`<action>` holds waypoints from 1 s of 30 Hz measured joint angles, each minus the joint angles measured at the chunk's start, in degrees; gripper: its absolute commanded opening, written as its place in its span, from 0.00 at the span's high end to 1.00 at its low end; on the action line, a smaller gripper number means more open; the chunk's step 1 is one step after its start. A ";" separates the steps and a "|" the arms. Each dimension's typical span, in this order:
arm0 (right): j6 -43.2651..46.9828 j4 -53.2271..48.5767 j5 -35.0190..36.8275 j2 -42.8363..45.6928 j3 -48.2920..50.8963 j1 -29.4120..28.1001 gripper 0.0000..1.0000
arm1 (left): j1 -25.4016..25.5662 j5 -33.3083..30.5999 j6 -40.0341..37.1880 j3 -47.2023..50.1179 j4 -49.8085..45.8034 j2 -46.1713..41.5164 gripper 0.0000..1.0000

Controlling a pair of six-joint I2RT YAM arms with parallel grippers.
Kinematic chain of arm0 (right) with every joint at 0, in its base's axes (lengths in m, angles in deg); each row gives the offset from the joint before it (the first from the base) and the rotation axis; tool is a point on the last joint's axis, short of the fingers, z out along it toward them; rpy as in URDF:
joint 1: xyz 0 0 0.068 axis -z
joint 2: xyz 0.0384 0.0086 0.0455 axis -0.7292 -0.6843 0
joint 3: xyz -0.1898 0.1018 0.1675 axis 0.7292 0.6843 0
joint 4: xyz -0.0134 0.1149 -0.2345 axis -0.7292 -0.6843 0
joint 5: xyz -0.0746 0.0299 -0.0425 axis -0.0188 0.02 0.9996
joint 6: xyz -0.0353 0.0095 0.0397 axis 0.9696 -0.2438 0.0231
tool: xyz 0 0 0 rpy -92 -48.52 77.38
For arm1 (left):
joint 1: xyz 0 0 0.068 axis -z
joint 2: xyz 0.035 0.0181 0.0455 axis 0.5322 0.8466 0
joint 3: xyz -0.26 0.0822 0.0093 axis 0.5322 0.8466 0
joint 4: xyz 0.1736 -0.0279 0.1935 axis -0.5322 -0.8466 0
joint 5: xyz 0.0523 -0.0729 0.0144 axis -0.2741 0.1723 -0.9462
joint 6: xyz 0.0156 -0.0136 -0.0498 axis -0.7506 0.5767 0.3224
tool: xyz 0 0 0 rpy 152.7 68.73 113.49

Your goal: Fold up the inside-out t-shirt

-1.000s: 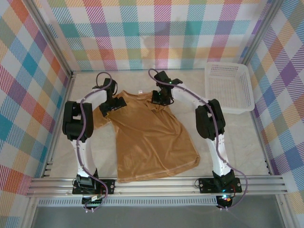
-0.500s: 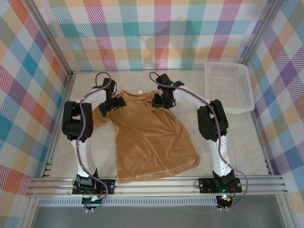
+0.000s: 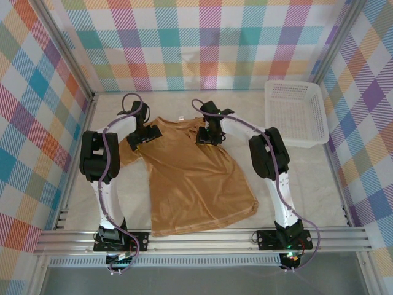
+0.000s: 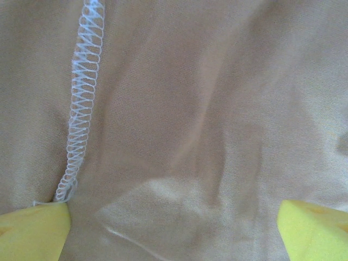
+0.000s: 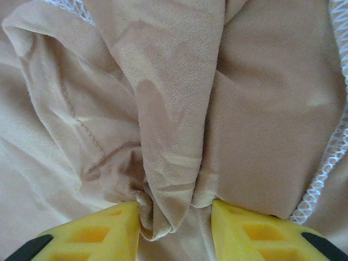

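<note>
**Both grippers at the shoulders, first fold not yet made**

Nearest the arm bases, the hem of the inside-out t-shirt (image 3: pixel 190 178) runs across the lower middle of the overhead frame. Its body lies spread fairly flat on the table (image 3: pixel 307 184).

Farther up, the left gripper (image 3: pixel 142 136) sits on the shoulder left of centre. In its wrist view the yellow fingers (image 4: pixel 32 231) stand wide apart in the bottom corners. Only smooth cloth and a white overlock seam (image 4: pixel 81 109) lie between them, and nothing is taken.

The right gripper (image 3: pixel 206 136) is at the other shoulder, upper centre. Its jaws are narrow, with a raised ridge of fabric between them touching both fingers. I cannot tell whether that ridge is pinched or merely flanked.

Beyond lie the small white label (image 3: pixel 181 118) at the collar and, in the upper right corner, a white mesh basket (image 3: pixel 319 123), well apart.

This looks like the grasping stage before a first fold. The next move likely calls for the left jaws to close on a shoulder layer and the right to close only briefly. Only the right would then draw the sleeve out while the left stays in place.
</note>
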 measured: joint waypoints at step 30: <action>1.90 -5.66 11.98 12.48 -3.45 25.62 0.57 | -2.62 0.52 -0.46 0.07 0.22 -0.22 0.02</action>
